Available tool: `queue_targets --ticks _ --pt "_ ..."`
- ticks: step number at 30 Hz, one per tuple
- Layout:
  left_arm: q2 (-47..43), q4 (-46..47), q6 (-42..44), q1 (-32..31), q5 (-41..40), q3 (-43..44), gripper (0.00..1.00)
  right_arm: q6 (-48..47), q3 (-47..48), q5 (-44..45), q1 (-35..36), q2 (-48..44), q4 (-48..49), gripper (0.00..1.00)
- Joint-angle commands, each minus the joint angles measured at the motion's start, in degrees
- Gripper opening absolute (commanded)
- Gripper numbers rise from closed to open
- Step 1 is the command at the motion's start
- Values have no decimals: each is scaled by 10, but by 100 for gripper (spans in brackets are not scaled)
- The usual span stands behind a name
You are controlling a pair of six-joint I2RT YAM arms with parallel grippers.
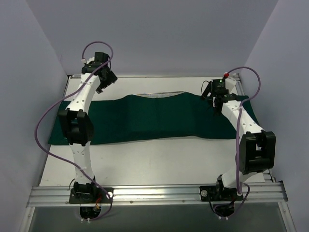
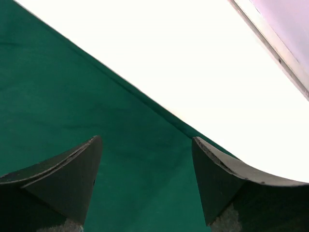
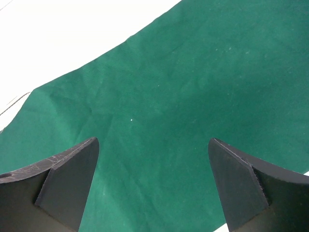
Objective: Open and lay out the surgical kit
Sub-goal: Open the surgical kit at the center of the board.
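Hovering over the far-left end of the green cloth wrap (image 1: 159,121), the left gripper (image 1: 107,79) is gaping wide and carrying nothing. At the wrap's centre a hump is showing, with a thin silver edge (image 1: 159,94) peeking along its far side, so the tray is probably lying covered there. Over the wrap's right end, the right gripper (image 1: 219,105) is also spreading wide, empty. My worry: 2 grippers tugging unevenly could be dragging that hidden tray and spilling whatever is sitting inside.

Matt green cloth wrap (image 1: 159,121) lies on smooth white table (image 1: 154,162).
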Motion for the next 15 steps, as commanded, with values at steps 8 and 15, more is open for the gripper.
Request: queue_targets --ticks 8,15 --pt "119 -93 -30 -52 -48 145 84 -28 -28 -24 11 -38 5 91" --pt "159 -76 -18 -67 -47 159 84 -42 -36 -47 15 -32 16 91"
